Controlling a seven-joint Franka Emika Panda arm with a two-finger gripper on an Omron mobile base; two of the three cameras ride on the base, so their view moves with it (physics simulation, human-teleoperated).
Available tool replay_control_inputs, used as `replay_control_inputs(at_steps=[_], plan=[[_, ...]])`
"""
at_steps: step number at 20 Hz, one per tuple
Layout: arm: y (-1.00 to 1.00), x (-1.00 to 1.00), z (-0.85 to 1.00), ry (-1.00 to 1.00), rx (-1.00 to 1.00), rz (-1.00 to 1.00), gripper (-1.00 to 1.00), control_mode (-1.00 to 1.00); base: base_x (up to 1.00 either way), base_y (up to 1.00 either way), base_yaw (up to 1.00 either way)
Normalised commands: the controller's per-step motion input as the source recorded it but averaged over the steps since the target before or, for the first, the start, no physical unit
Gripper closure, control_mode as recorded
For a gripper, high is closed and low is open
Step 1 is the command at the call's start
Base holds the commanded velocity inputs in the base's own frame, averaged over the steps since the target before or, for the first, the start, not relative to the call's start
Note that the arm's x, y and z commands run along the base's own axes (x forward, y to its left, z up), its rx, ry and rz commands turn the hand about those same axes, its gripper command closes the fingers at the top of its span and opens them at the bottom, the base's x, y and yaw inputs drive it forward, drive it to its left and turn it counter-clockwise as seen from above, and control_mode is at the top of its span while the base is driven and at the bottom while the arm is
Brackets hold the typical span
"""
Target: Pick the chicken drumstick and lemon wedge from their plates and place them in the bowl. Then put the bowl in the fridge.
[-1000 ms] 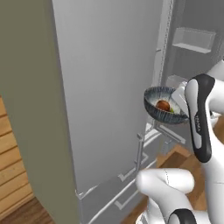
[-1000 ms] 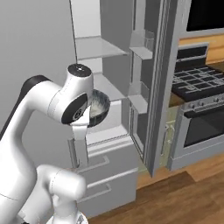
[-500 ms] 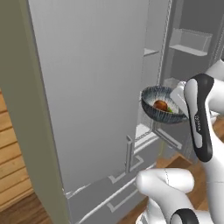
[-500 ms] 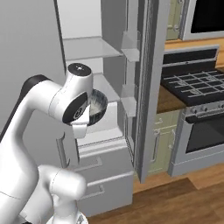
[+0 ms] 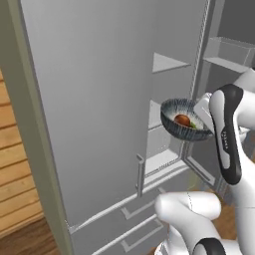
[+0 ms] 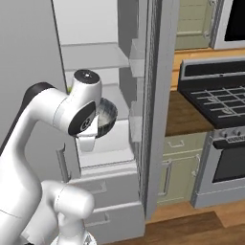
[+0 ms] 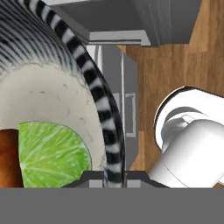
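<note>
Hand view: the claw (image 7: 114,174) is clenched on the rim of the round deep dark striped bowl (image 7: 94,94), carried before the open grey metallic fridge (image 5: 99,99). Being stiff, probably breakable and gripped at one edge, it should be kept level so the green lemon wedge (image 7: 52,153) stays inside.

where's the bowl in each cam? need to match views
Left base view: dark grey-blue patterned bowl right of centre, held up before the open fridge.
Right base view: bowl left of centre, partly behind the arm.
Hand view: bowl's striped rim curves through the middle.
Shared landmark: grey metallic fridge, its drawers below.
</note>
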Motion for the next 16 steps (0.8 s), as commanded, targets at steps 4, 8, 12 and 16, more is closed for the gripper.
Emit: replay_control_inputs(at_steps=[4,8,12,16], plan=[[0.00,0.00,0.00,0.00,0.00,0.00,1.00,1.00,0.23,0.00,0.13],[0.00,0.00,0.00,0.00,0.00,0.00,1.00,1.00,0.28,0.15,0.20],[0.00,0.00,0.00,0.00,0.00,0.00,1.00,1.00,0.28,0.02,0.31],[0.00,0.00,0.00,0.00,0.00,0.00,1.00,1.00,0.08,0.00,0.29]])
